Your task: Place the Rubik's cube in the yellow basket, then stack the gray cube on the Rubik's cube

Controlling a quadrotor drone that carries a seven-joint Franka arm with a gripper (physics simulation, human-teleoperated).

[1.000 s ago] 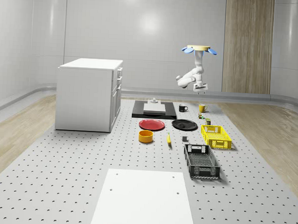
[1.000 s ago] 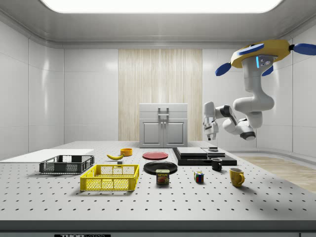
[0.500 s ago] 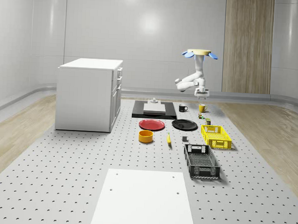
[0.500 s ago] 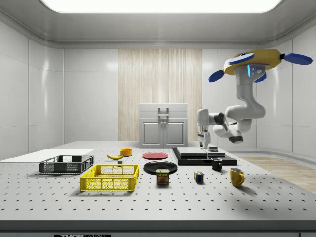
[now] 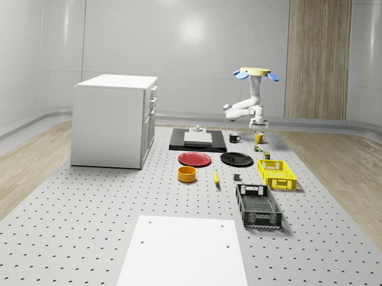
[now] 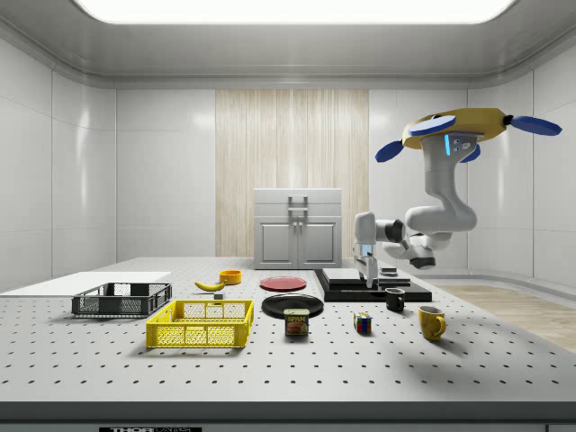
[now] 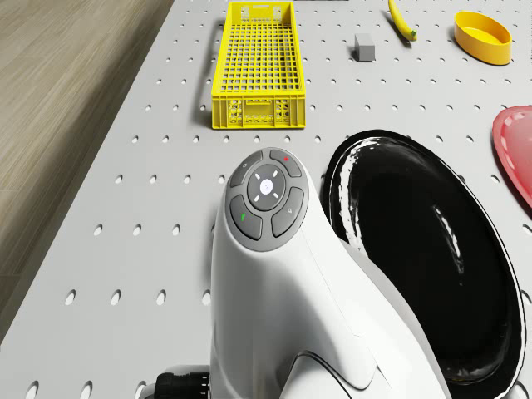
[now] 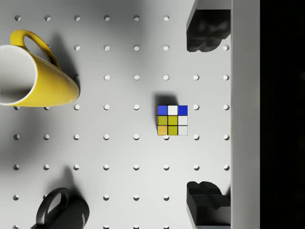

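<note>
The drone (image 6: 463, 129) hovers over the surface (image 5: 77, 227). Its fingers (image 8: 205, 31) are spread wide above the Rubik's cube (image 8: 172, 120), framing it for a grasp. A yellow mug (image 8: 33, 76) sits at the cube's ten o'clock in the wrist view.

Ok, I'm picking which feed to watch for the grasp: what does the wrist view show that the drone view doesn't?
Wrist view: the multicoloured Rubik's cube on the table, a yellow mug, a black mug and the open fingers above. Drone view: the yellow mesh basket, small gray cube, banana, yellow bowl, glossy black plate, red plate's edge and white arm. Shared: the perforated gray table. The drone hovers over the table near the mugs.
</note>
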